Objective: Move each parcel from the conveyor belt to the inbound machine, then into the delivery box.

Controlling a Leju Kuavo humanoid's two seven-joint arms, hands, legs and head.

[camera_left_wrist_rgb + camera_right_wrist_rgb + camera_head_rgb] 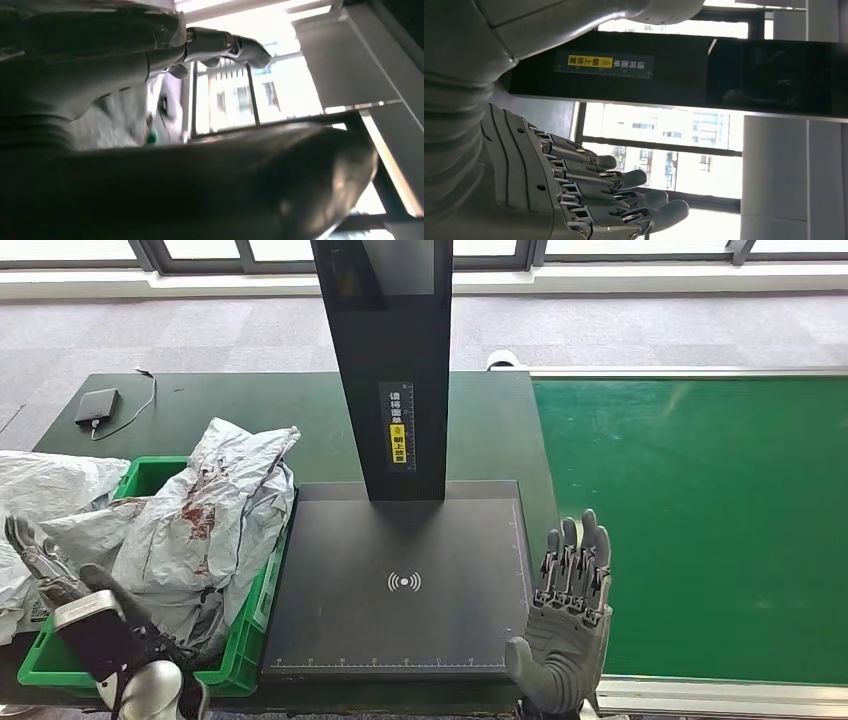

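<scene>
Two hands | right hand point(565, 625) fingers spread, empty, beside scanner plate point(400, 580) | left hand point(45, 570) empty | you risk toppling parcels point(200, 520) heaped over green bin point(240, 640).

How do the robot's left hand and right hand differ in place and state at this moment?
The left hand is raised above the green bin, clear of the grey parcel lying in it; the right hand stands in free air between the scanner platform and the green belt.
The right hand's fingers are straight, apart and hold nothing; the left hand holds nothing either.
Both are grey, many-fingered hands.
</scene>
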